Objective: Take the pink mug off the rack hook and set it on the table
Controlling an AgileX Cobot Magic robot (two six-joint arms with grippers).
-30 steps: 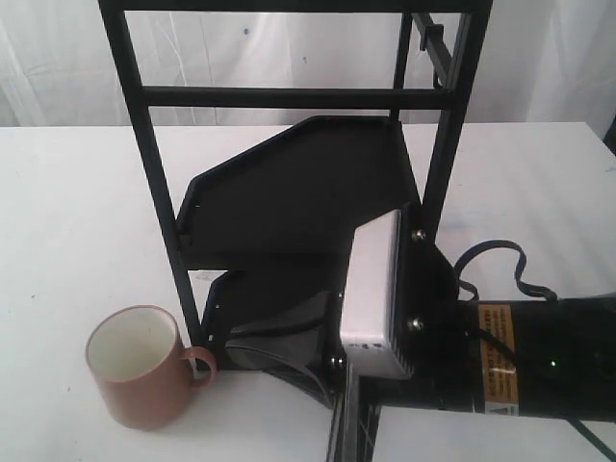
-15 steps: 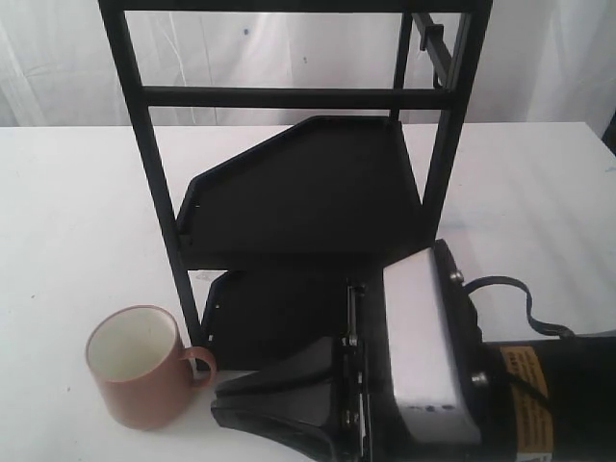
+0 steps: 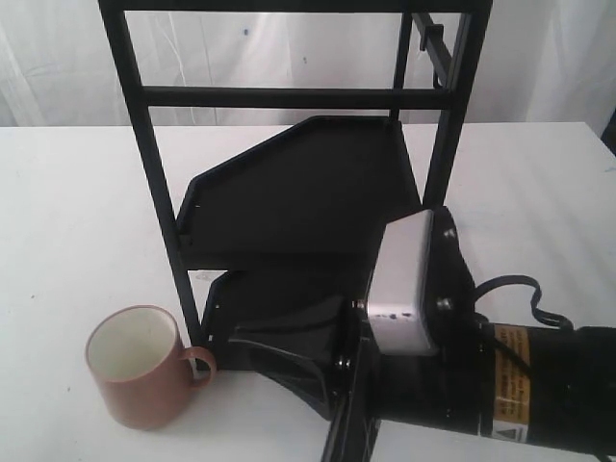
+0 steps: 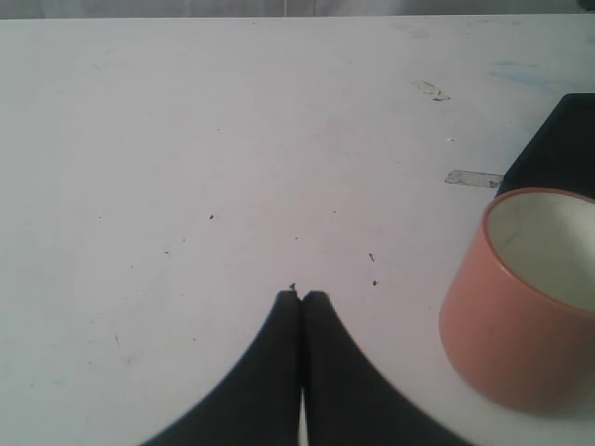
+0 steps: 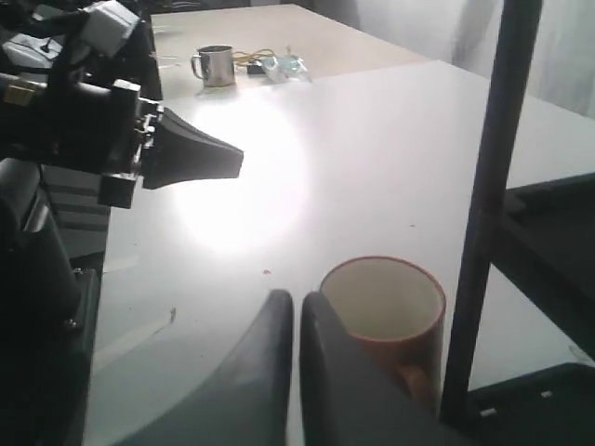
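pink mug (image 3: 144,390) upright on the table (image 3: 67,212); left hand (image 4: 300,297) and right hand (image 5: 296,299) both pinched together.

Pink mug (image 3: 140,371) upright on table (image 3: 67,221) beside rack (image 3: 154,192)

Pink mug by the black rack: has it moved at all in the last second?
No. The pink mug stands upright with its handle right beside the rack's left post, just as before.
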